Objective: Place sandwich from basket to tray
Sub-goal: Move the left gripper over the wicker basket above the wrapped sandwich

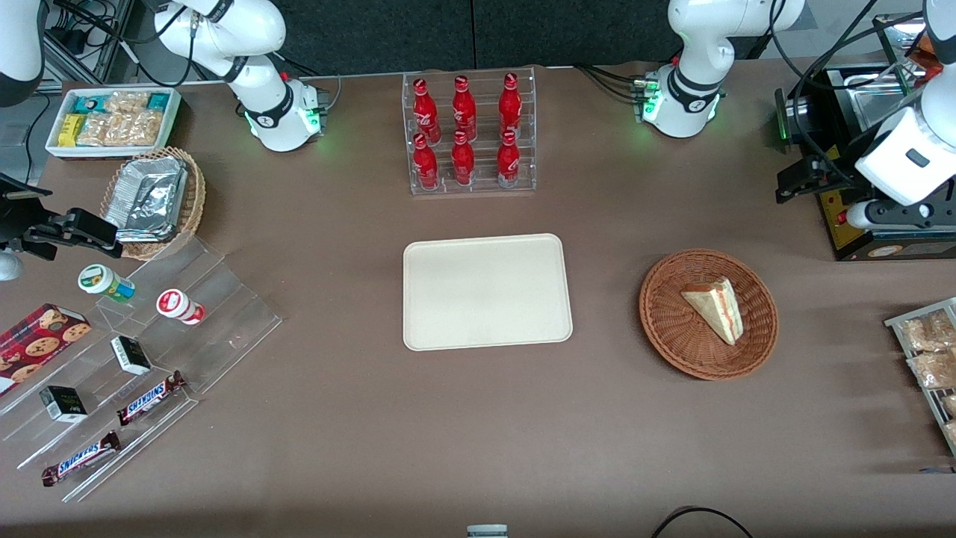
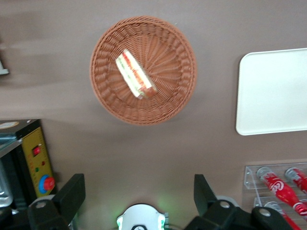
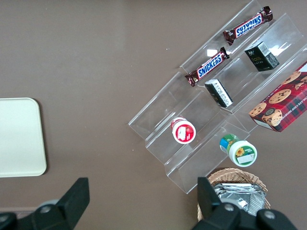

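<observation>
The sandwich [image 1: 717, 306] [image 2: 135, 74], a pale wedge with a pink-red stripe, lies in the round reddish-brown wicker basket [image 1: 672, 329] [image 2: 168, 96]. The cream tray [image 1: 485, 291] [image 2: 273, 91] lies flat beside the basket at the table's middle, with nothing on it. My left gripper [image 1: 793, 183] [image 2: 136, 191] hangs well above the table, farther from the front camera than the basket and toward the working arm's end. It is open, with its black fingers [image 2: 72, 194] wide apart and nothing between them. It is well apart from the sandwich.
A black and yellow machine [image 1: 859, 224] [image 2: 33, 153] stands right by the gripper. A clear rack of red bottles [image 1: 469, 134] [image 2: 283, 187] stands farther back than the tray. A wire rack of snack packs [image 1: 930, 351] sits at the working arm's end, and acrylic shelves with snacks [image 1: 149, 351] at the parked arm's end.
</observation>
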